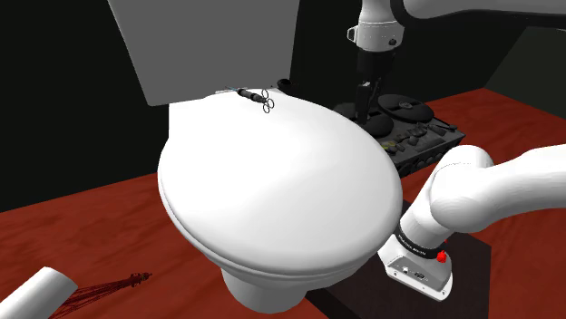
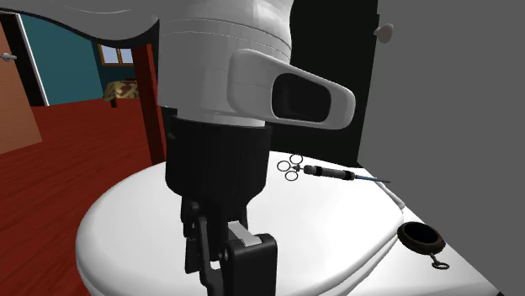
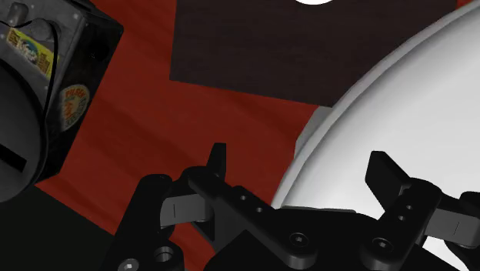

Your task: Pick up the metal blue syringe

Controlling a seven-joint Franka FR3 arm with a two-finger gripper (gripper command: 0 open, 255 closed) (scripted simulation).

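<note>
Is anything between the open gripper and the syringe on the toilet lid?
Nothing visible blocks it. Between the gripper and the syringe lies only bare white toilet lid. A small dark ring sits low beside the lid, off the direct line.

Glossy white toilet lid [image 1: 272, 181], dark metal syringe [image 1: 247, 93], reddish wooden floor [image 1: 82, 222]

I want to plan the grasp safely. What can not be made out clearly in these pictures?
Syringe, shoulder view: too small to tell barrel from needle.
Gripper, second exterior view: fingertips cut off by the bottom edge.
Toilet tank, shoulder view: top cut off by the upper edge.
Dark device, shoulder view: partly hidden by the arm.
</note>
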